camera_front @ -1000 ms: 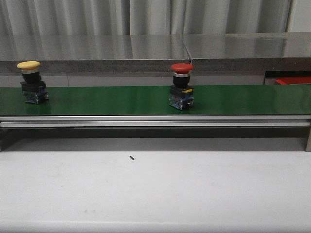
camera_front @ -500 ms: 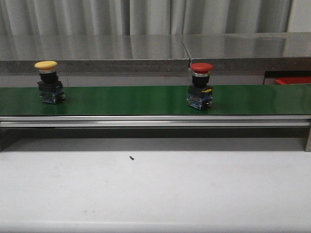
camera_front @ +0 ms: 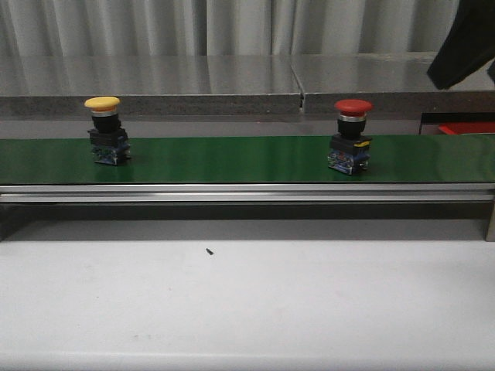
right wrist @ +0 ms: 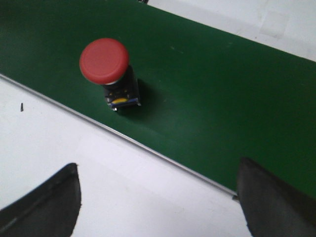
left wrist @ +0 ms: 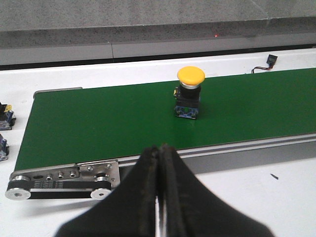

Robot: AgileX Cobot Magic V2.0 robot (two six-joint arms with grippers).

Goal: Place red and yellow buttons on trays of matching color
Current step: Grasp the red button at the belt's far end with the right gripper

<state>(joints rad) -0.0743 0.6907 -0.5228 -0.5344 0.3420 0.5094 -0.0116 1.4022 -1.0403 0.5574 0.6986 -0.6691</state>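
On the green conveyor belt [camera_front: 232, 158] the red button [camera_front: 352, 135] stands upright toward my right side, the yellow button [camera_front: 104, 130] well apart toward my left. My right tool [right wrist: 158, 197] hangs released, fingers spread wide, with the red button ahead of the gap and offset toward one finger. My left tool [left wrist: 160, 197] is clenched on nothing, the yellow button beyond it across the belt. A red tray [camera_front: 468, 127] shows at the far right edge. My right arm is nearer the red button.
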